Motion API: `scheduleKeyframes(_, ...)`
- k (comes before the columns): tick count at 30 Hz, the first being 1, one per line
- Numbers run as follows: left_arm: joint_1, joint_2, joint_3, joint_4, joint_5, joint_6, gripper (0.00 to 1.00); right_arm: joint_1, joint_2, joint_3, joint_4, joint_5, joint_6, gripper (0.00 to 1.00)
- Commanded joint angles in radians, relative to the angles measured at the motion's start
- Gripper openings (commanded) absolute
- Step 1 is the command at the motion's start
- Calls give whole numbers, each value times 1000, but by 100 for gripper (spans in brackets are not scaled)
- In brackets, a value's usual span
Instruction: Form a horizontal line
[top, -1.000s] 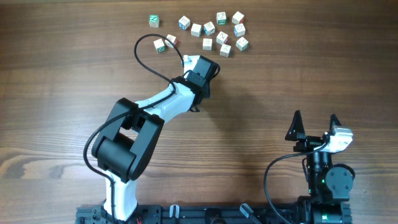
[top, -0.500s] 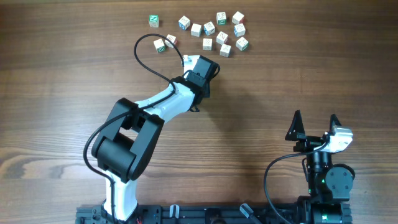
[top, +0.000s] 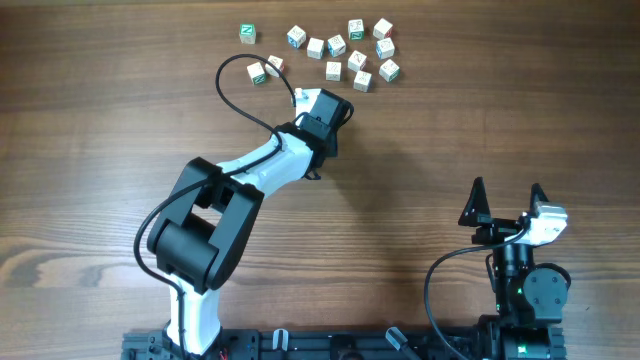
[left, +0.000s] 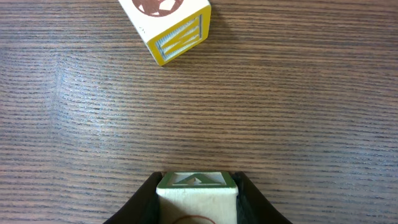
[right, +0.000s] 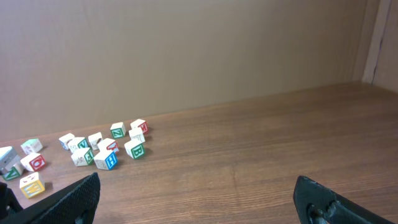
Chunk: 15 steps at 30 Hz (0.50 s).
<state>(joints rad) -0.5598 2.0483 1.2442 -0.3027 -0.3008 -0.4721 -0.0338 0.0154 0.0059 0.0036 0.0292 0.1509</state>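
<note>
Thirteen scattered cubes (top: 336, 44) (left end effector (left: 197, 182) grips another).

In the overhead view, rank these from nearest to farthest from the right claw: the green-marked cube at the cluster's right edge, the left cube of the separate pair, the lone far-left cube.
From the right claw:
1. Green-marked cube, at the cluster's right edge.
2. Left cube of the pair, left of the cluster.
3. Lone cube, far upper left.

Matt grained wooden table (left: 298, 118), painted cube (left: 196, 194)
</note>
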Motion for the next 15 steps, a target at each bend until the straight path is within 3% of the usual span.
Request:
scheduleKeyframes(1, 3, 35, -35, -21, 68, 32, 19, -3, -8, -1, 3, -12, -17, 100)
scheduleKeyframes(15, -21, 35, -35, -12, 76, 57, 19, -3, -8, -1, 3, -12, -17, 100)
